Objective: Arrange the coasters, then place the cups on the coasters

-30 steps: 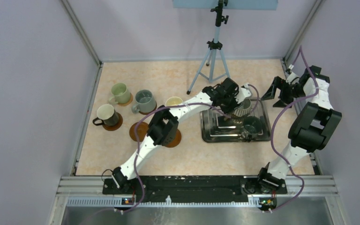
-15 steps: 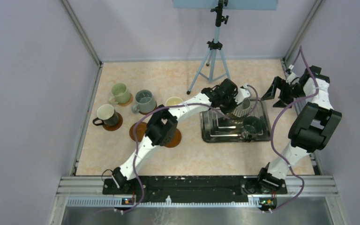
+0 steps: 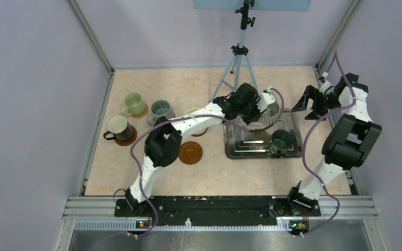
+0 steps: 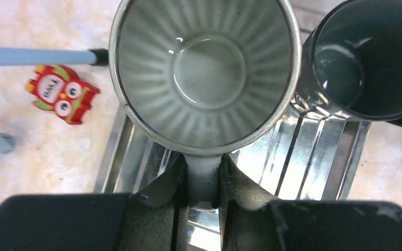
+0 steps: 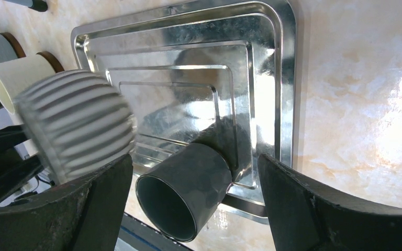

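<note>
Four cups (image 3: 160,110) sit on coasters (image 3: 128,140) at your left, with a bare coaster (image 3: 190,152) beside them. Your left claw (image 4: 203,180) is pinched tight on the ribbed grey mug (image 4: 207,68) by its handle, over the tray (image 3: 246,142). The dark mug (image 3: 281,139) sits in the tray. Right claw (image 3: 306,104) gapes wide, empty. So I'd say two cups to go.

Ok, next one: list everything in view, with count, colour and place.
pale green mug: 1, pale green, on a coaster, far left
grey-blue mug: 1, grey-blue, on a coaster, beside it
white mug: 1, white, on a coaster, near left
cream mug: 1, cream, centre, partly hidden
ribbed mug: 1, grey, held over the tray
dark mug: 1, teal-grey, on the tray
coasters: at least 5, reddish-brown, one bare, others under mugs
tray: 1, steel, right of centre
tripod: 1, blue-grey, far middle
owl toy: 1, red, beside the tray
left gripper: shut on the ribbed mug's handle
right gripper: open, by the tray's far right corner
</note>
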Motion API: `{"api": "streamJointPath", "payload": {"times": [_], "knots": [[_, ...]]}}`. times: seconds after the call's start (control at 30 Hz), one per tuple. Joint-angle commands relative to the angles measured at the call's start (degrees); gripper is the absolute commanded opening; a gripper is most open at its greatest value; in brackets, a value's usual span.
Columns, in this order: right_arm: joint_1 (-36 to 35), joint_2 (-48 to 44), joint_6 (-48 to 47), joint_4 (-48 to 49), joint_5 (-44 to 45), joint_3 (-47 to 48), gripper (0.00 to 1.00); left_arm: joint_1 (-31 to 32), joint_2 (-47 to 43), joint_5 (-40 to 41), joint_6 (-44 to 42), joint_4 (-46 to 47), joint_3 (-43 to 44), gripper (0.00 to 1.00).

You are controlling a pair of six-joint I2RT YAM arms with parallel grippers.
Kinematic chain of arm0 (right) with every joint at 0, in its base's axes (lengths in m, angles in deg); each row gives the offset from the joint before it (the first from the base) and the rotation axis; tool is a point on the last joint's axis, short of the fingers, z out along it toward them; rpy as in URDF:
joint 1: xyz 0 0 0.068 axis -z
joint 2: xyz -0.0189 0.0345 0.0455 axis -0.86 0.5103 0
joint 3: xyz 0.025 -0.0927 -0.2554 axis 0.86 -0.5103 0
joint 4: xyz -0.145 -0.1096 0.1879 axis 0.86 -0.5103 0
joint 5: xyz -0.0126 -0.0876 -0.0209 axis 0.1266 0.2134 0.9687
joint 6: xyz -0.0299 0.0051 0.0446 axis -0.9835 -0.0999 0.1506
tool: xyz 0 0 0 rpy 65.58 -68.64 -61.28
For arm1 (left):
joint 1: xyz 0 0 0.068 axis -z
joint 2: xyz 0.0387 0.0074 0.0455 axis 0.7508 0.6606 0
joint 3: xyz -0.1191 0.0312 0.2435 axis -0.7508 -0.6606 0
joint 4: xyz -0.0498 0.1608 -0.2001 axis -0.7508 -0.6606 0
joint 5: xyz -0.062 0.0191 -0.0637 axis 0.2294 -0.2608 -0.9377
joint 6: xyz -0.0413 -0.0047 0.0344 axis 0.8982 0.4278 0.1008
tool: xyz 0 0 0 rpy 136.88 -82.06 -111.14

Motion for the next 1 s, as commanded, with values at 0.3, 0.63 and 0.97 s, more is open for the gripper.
{"api": "streamJointPath", "payload": {"times": [0.3, 0.63, 0.97], "knots": [[0.5, -1.7, -0.8, 0.6, -0.7, 0.9, 0.88, -14.3, -27.5, -13.0, 1.4, 6.2, -12.9, 0.00], [0.4, 0.1, -0.8, 0.4, -0.8, 1.4, 0.88, -37.4, -44.4, -19.9, -3.8, -4.0, -23.7, 0.00], [0.3, 1.8, -0.8, 0.5, -0.4, 1.5, 0.88, -57.8, -57.8, -29.0, -18.5, -16.0, -37.8, 0.00]]}}
